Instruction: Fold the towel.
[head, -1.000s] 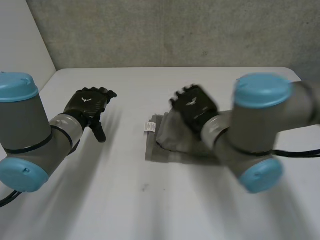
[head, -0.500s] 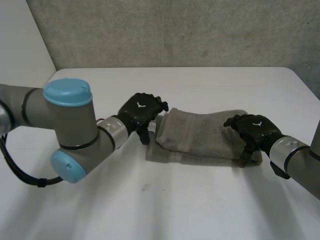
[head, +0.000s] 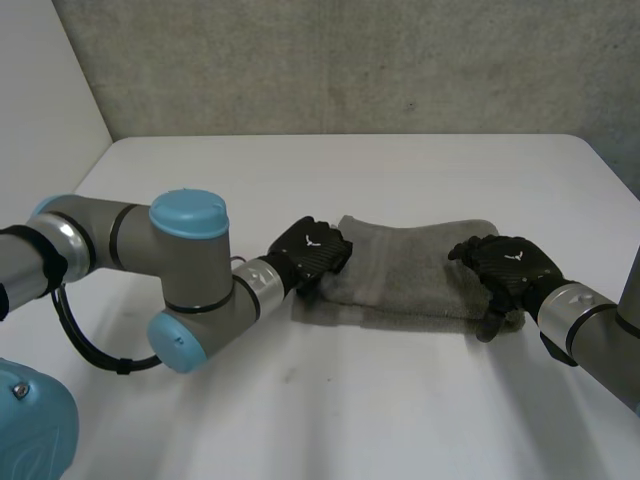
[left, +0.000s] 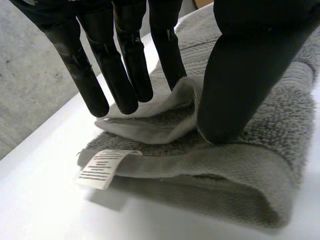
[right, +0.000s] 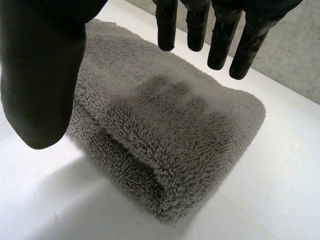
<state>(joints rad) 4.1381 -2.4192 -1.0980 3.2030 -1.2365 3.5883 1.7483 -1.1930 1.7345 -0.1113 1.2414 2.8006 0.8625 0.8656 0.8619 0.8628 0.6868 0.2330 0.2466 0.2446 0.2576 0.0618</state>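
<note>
The towel (head: 410, 270) lies folded into a thick grey bundle near the middle of the table (head: 300, 420), a little toward its right edge, its long side running left to right. My left hand (head: 312, 250) is on its left end. There my straight fingers (left: 125, 75) stand just behind a loose top corner and my thumb (left: 240, 75) presses down on the pile in front of it, so the flap is pinched up between them. A white label (left: 102, 167) sticks out from the layer below, flat over the table. My right hand (head: 505, 262) sits over the towel's right end with its fingers spread wide and holding nothing. They hang just above the fluffy top, and the thumb hangs beside the towel's near side.
</note>
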